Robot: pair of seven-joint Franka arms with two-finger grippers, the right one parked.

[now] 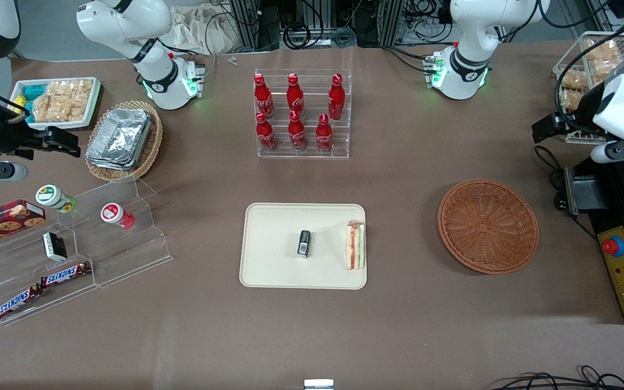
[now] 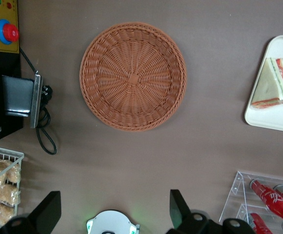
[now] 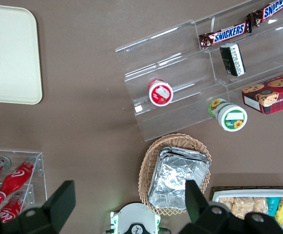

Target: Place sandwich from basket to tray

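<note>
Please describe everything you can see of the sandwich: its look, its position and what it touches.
The sandwich is a triangular wedge of white bread with an orange-red and green layered filling, seemingly in clear wrap. It lies on the cream tray, at the edge nearest the empty brown basket, apart from the small dark object at the tray's middle. Nothing holds it: the end effector hangs open above the table near the basket.
</note>
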